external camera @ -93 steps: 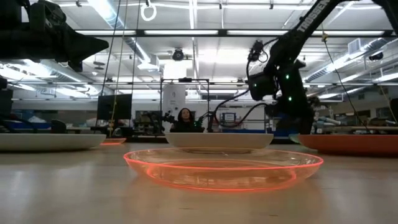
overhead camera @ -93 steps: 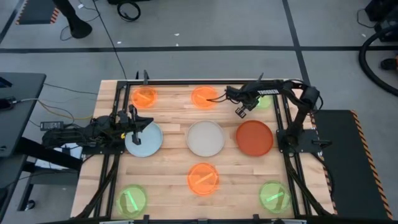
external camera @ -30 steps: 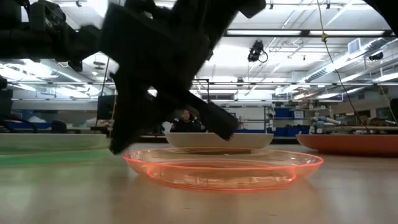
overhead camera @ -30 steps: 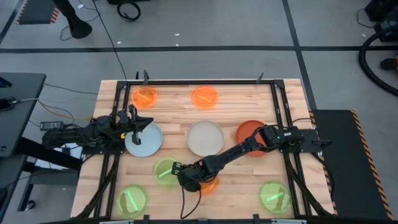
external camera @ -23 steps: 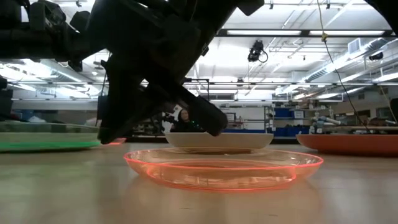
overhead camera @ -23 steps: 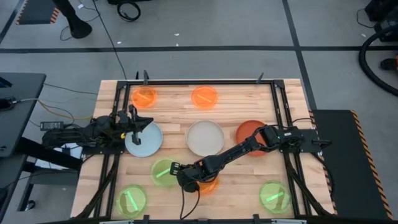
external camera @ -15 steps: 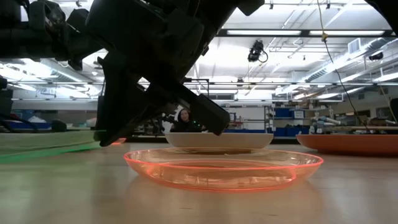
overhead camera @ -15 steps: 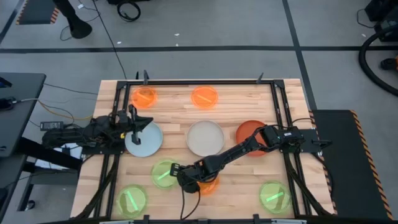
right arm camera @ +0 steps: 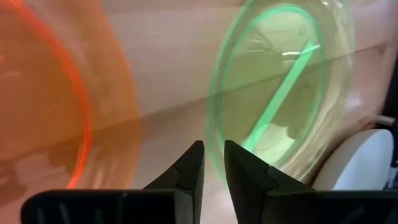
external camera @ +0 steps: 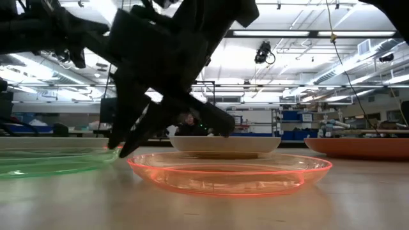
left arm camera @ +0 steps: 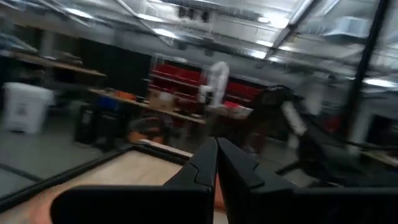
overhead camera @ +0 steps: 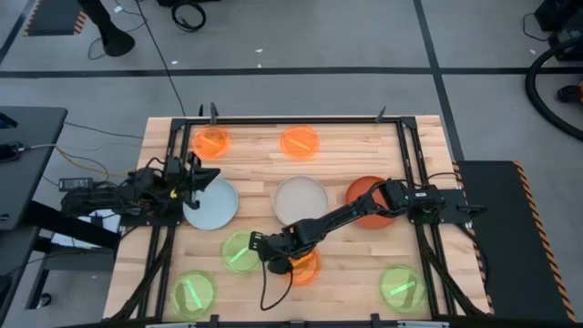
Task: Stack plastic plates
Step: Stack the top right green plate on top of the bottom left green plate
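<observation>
A translucent green plate point(overhead camera: 239, 252) point(external camera: 51, 163) point(right arm camera: 280, 93) lies flat on the table, just left of a translucent orange plate point(overhead camera: 301, 266) point(external camera: 230, 172) point(right arm camera: 50, 93). My right gripper point(overhead camera: 258, 244) point(external camera: 128, 148) point(right arm camera: 213, 152) is low at the green plate's right edge, letting go of its rim. My left gripper point(overhead camera: 198, 173) point(left arm camera: 216, 149) is shut and holds nothing, above the far left rim of the pale blue plate point(overhead camera: 214, 205). The off-white plate point(overhead camera: 301, 202) and the rust plate point(overhead camera: 372, 200) lie in the middle row. My right gripper is letting go of the green plate's rim point(right arm camera: 214, 134), on the side that faces the orange plate. The fingers come slanting down from the table's right side. The plate rests flat on the table.
Two small orange plates point(overhead camera: 211, 141) point(overhead camera: 300, 141) lie near the far edge. Two small green plates point(overhead camera: 191, 293) point(overhead camera: 401, 285) lie near the near edge. My right arm stretches over the rust plate and the table's middle. A dark frame borders the table.
My right gripper has moved from the table's far right toward the near edge and the middle. The green plate, first held tilted and clear of the table, now lies flat beside the orange plate. My left gripper has risen a little.
</observation>
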